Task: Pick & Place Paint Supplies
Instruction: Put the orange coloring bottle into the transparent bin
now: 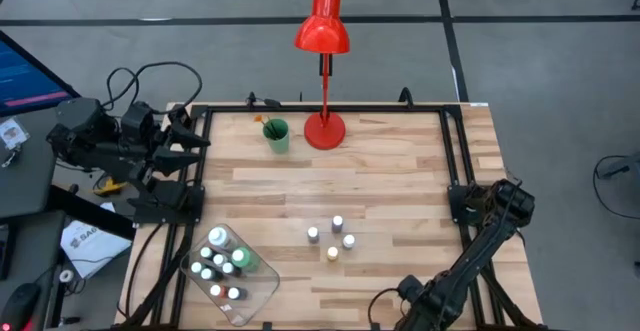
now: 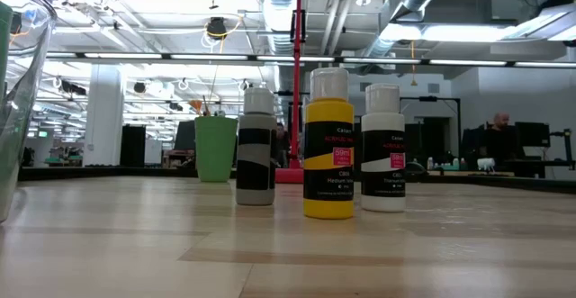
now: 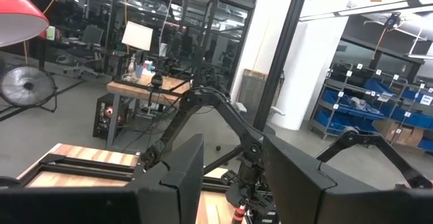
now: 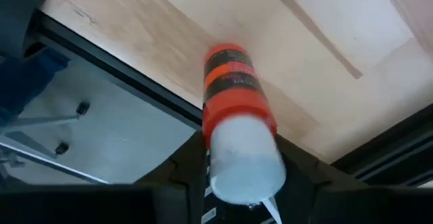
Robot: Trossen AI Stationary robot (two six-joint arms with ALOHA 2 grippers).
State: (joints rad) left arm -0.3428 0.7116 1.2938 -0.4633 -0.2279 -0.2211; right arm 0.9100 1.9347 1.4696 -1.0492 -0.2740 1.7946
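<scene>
The big wooden table (image 1: 380, 171) has a clear tray (image 1: 262, 289) at about 7 o'clock, already part full of little paint bottles. Four more bottles (image 1: 331, 238) stand near the middle. The right hand (image 4: 243, 183), low at 5 o'clock by the table edge, grips an orange paint bottle (image 4: 233, 102) by its white cap. I think it must carry it over to the tray next. The left hand (image 3: 233, 176) waits off at 10 o'clock, partly open and empty.

The left arm sits folded off the wooden worktop's (image 1: 400, 171) far left corner, its pincer (image 3: 233, 176) with a gap between its dark fingers. The right arm reaches along the near right edge, and its pincer (image 4: 237, 176) clamps an orange, white-capped paint bottle (image 4: 237, 116).
</scene>
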